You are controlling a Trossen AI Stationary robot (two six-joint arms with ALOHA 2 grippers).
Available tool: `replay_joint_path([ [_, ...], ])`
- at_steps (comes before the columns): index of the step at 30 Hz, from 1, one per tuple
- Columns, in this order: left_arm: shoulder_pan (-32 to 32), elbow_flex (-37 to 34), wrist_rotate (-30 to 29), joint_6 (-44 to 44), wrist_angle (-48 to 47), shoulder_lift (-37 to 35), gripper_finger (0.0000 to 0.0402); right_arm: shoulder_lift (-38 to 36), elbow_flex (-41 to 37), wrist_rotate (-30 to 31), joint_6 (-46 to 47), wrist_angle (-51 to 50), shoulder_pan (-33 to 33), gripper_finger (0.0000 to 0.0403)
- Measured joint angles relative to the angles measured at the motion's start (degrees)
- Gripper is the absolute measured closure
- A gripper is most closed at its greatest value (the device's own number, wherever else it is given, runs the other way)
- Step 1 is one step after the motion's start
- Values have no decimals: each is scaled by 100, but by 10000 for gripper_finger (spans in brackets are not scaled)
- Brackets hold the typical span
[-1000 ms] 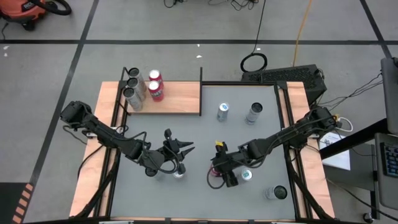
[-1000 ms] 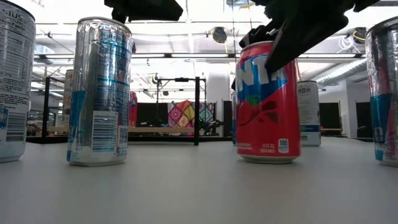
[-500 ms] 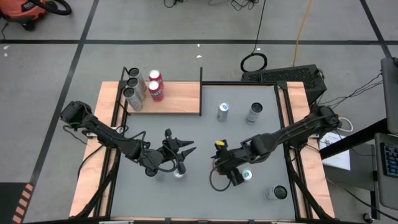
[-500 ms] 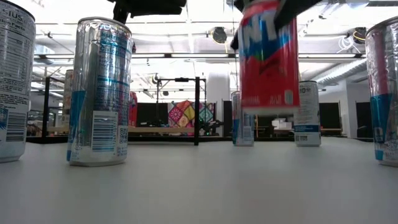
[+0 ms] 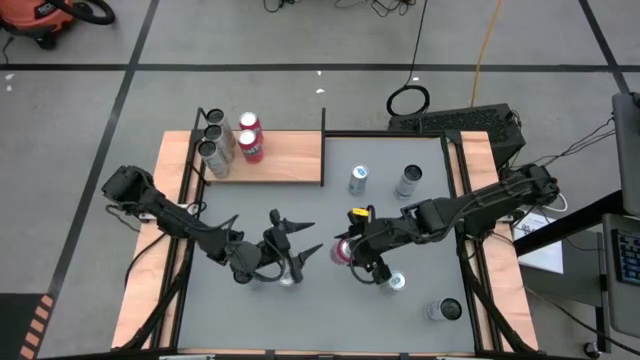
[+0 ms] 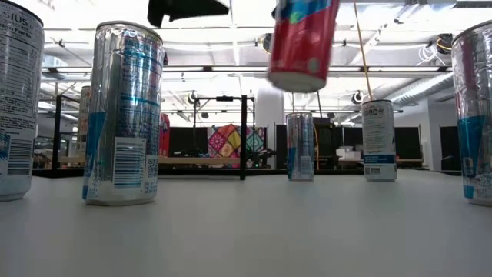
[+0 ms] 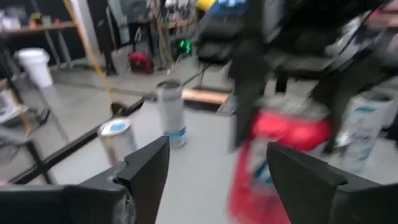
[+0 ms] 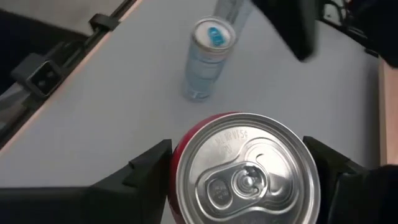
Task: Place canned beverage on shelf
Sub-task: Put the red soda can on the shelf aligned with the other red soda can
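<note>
The red can is off the bench, held in the right gripper, whose jaws grip its sides. In the right wrist view the can's silver lid and pull tab fill the space between the two dark fingers. In the low view the can hangs clear of the surface with its base showing, its long axis tilted a little off vertical.

The can is over the middle of the bench, toward the near edge. The shelf sits at the far left corner, so the carry runs diagonally away from the near edge and to the robot's left. Five cans already stand in the shelf's left end; its right half is bare board, which looks like the natural landing spot.

The left gripper is just beside the red can, jaws open and holding nothing, above a silver can standing near the near edge. It lies close to the likely path to the shelf.

The can is red with blue at its upper end, a silver top, undented as far as visible.
</note>
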Motion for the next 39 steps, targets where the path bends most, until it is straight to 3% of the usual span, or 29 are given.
replay_joint_path([
  [6, -148, 0, -22, 293, 457, 464, 100, 11, -441, 4, 100, 811, -121, 171],
  [22, -259, 0, -84, 285, 701, 964, 20, 17, -474, 279, -90, 1597, -117, 170],
  [33, -42, 2, 334, 312, 964, 1092, 15, 22, -479, 281, -324, 2245, -119, 170],
  [39, 3, 2, 403, 403, 955, 1094, 15, 22, -477, 297, -331, 2103, -143, 170],
])
